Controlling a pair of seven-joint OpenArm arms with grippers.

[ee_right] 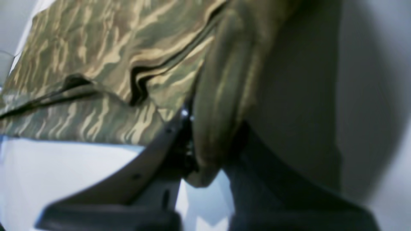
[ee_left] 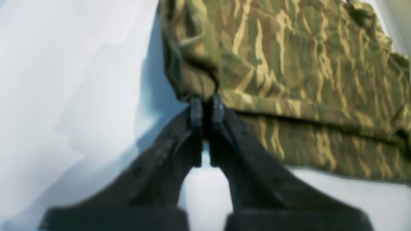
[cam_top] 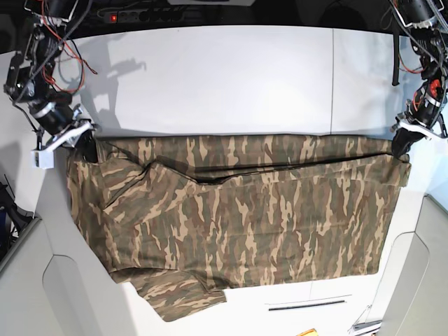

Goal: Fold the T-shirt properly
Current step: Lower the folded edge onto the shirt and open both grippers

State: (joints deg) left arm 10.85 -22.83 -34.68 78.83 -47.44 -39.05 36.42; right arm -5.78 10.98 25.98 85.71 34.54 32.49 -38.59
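Observation:
The camouflage T-shirt (cam_top: 238,217) lies spread wide across the white table (cam_top: 224,84), with a folded band along its far edge and a sleeve (cam_top: 185,297) hanging over the near edge. My left gripper (cam_top: 402,148) is at the shirt's far right corner. In the left wrist view this gripper (ee_left: 204,107) is shut on a pinch of the T-shirt (ee_left: 289,64) at that corner. My right gripper (cam_top: 87,143) is at the far left corner. The right wrist view shows it (ee_right: 205,128) shut on a thick bunched roll of the T-shirt (ee_right: 96,64).
Red and black cables (cam_top: 70,56) hang by the right arm at the back left. Grey panels (cam_top: 42,294) flank the table's near corners. A narrow slot (cam_top: 304,305) and a small yellow object (cam_top: 306,332) sit at the near edge.

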